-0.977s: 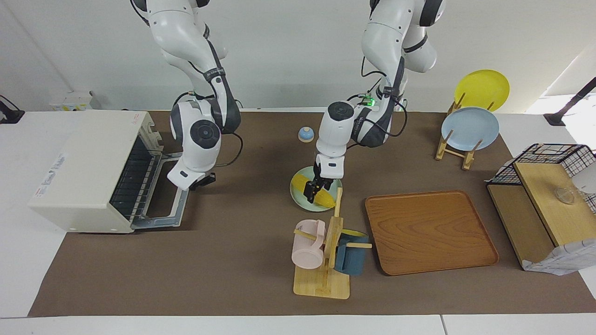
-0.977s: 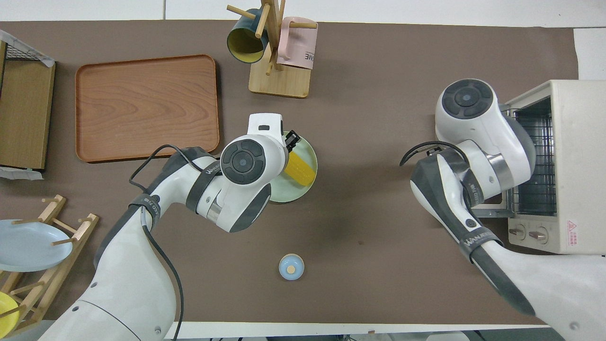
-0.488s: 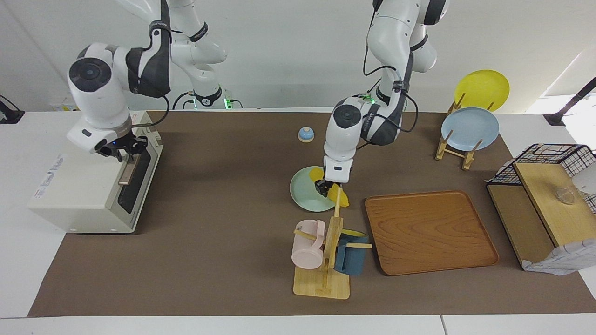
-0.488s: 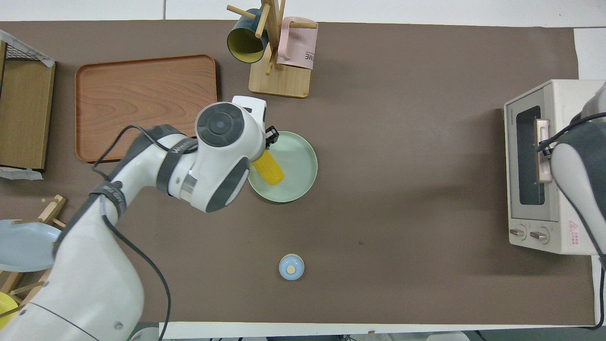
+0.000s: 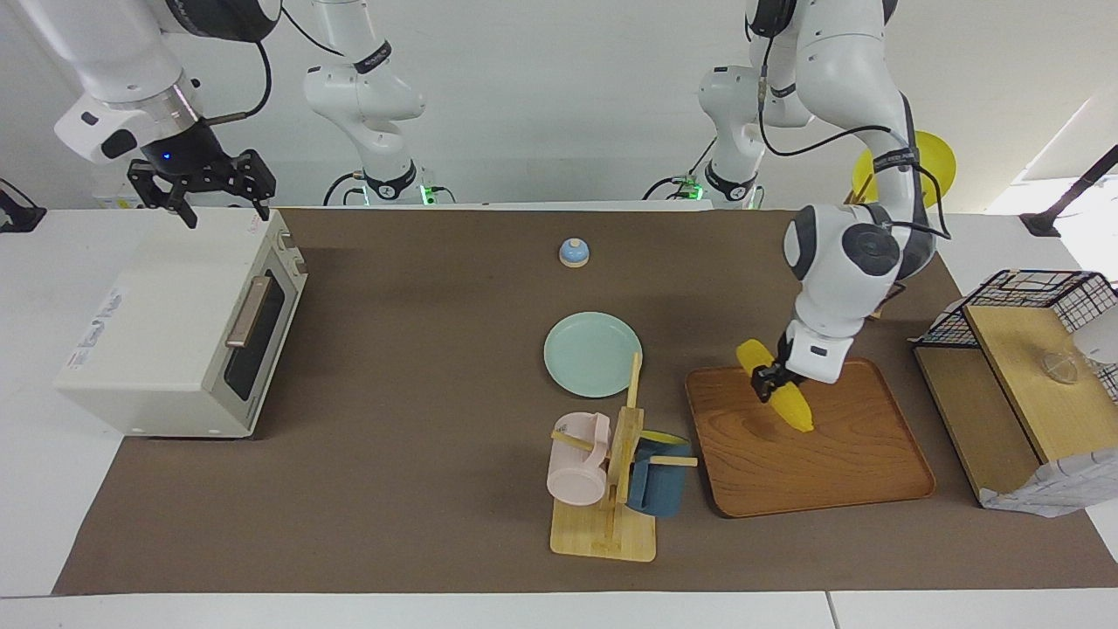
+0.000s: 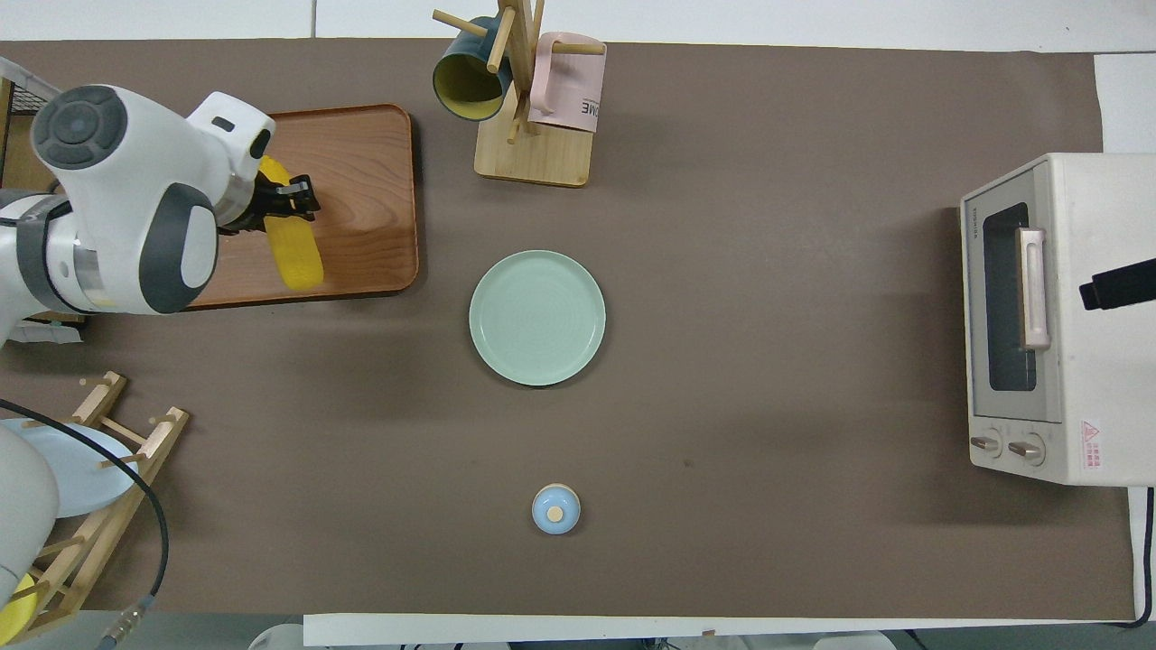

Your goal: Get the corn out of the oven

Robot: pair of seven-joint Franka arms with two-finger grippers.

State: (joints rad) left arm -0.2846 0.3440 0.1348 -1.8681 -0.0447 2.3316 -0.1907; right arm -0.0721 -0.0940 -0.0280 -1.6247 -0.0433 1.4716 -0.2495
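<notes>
Now left end effector (image 5: 772,383) clamped on corn (image 5: 776,397) over tray (image 5: 812,472); right end effector (image 5: 203,185) spread above oven (image 5: 175,323).

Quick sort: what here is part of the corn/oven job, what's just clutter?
Job: corn, shut in left gripper over wooden tray; oven, door closed; right gripper open above it.
Clutter: green plate, mug rack, bell, wire basket.

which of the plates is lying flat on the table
The pale green plate in the middle of the table, nearer the robots than the mug stand. The blue plate and yellow plate stand on edge in the wooden rack.
</notes>
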